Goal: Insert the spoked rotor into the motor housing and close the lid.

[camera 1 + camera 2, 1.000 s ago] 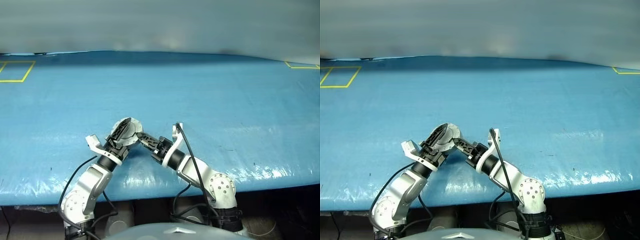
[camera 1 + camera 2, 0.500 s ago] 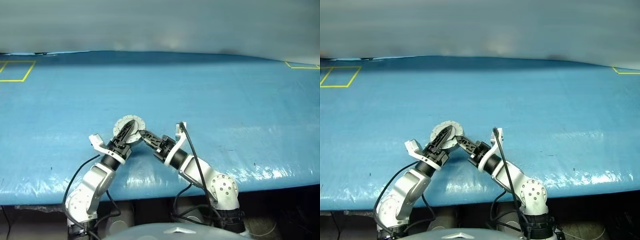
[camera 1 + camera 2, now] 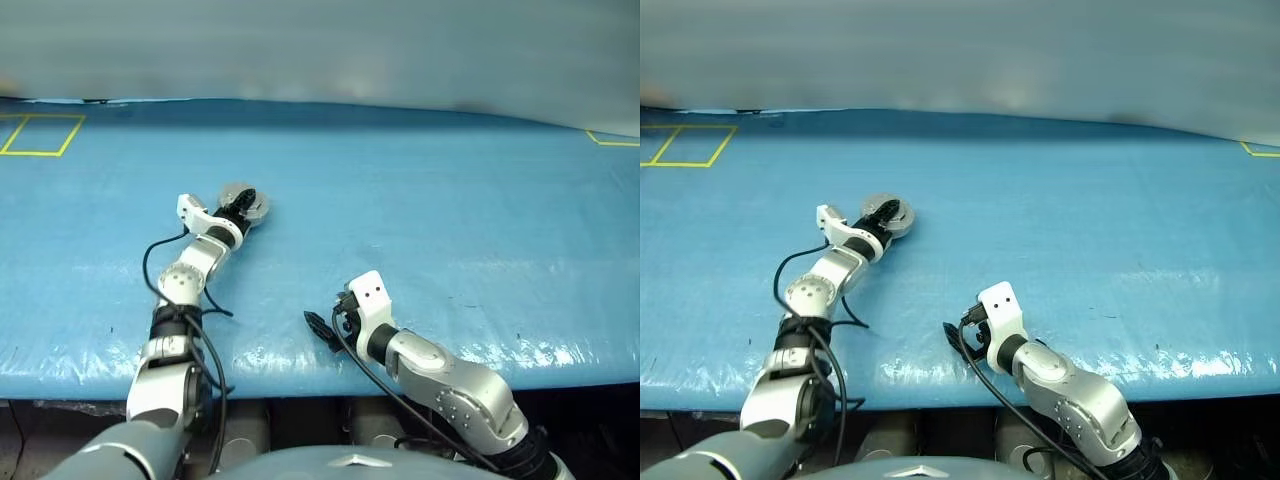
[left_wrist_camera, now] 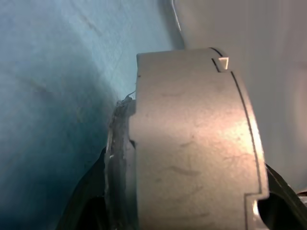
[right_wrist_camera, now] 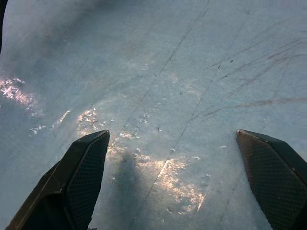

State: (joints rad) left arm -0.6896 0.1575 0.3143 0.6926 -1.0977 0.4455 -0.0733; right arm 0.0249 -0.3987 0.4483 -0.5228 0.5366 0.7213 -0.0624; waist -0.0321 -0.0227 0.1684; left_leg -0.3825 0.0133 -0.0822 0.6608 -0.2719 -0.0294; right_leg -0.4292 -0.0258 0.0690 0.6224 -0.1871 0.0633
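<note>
On the left, the closed motor housing (image 4: 192, 143), lid (image 3: 243, 202) seated as far as can be judged, is being gripped by the left gripper (image 3: 240, 207) over the blue table (image 3: 450, 200). The right gripper (image 5: 177, 182) is being held wide apart, empty, near the table's front edge. Apparently only setting down is being left.

Grey motor housing (image 4: 192, 143) edge-on, apparently clamped; blue table (image 4: 53, 96) behind

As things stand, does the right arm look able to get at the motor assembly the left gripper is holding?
Probably not without a long reach: the right gripper sits open and empty near the table's front edge, while the left gripper holds the motor assembly far forward. Nothing lies between them.
</note>
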